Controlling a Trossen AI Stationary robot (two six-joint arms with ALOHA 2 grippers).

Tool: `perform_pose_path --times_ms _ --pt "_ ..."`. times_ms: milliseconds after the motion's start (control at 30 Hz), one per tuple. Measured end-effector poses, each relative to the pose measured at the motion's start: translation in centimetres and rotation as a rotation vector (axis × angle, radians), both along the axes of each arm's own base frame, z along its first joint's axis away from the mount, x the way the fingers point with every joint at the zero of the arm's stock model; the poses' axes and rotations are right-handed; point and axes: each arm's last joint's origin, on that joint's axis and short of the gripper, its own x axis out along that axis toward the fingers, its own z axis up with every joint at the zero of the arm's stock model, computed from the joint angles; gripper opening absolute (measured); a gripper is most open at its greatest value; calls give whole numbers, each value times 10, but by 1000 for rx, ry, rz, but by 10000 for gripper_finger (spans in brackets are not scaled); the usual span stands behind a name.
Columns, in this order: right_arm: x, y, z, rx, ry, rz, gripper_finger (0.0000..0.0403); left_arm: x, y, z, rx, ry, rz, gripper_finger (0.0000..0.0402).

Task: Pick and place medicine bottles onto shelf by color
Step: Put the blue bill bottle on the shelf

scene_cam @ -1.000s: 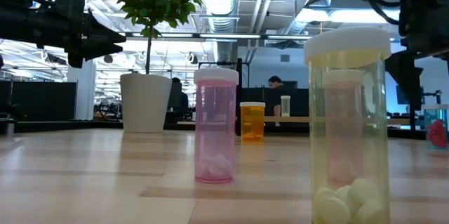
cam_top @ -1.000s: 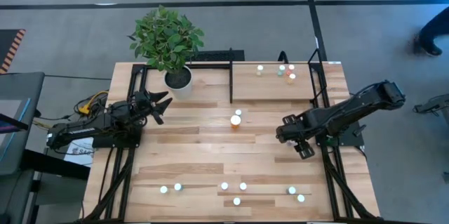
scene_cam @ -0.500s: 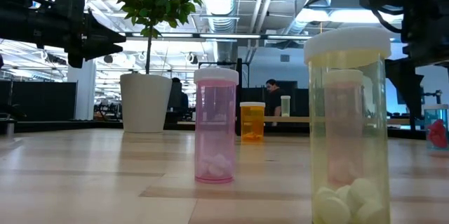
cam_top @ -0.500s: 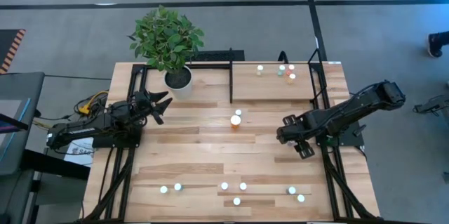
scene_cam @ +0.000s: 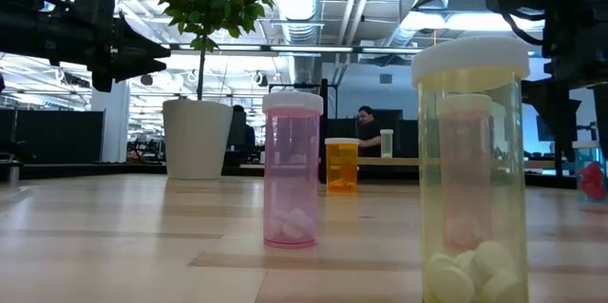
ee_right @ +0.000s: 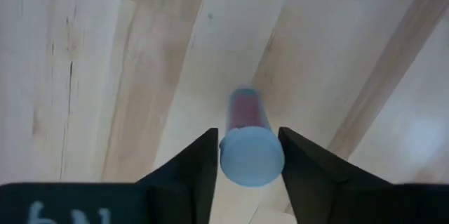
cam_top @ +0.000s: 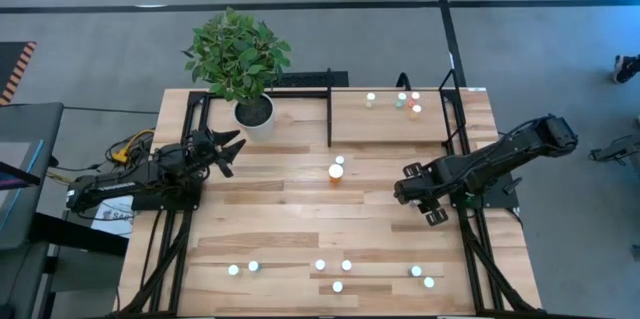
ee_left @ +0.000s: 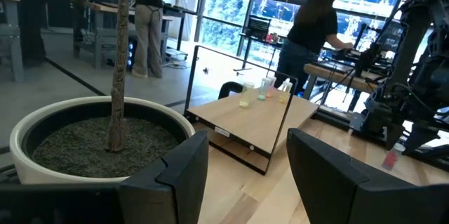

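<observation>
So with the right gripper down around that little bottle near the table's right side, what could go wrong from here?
1. The right gripper has its fingers close on either side of a white-capped blue bottle, right at the cap; so high a grip could slip or tip the bottle.
2. The shelf already carries several bottles clustered at its far right; placing another there might knock one over.
3. The left gripper waits near the plant pot, so it poses little risk.
</observation>
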Motion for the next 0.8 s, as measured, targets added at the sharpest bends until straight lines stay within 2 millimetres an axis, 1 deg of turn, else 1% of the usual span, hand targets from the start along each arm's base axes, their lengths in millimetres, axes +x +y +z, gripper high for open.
perform_pose_path --times_ms 167,667,800 --pt "2 -3 0 4 -15 -17 140 0 0 0 0 0 0 181" --pt "13 -26 1 10 -81 26 135 0 0 0 0 0 0 181" --pt "17 -36 9 29 -94 28 135 0 0 0 0 0 0 181"
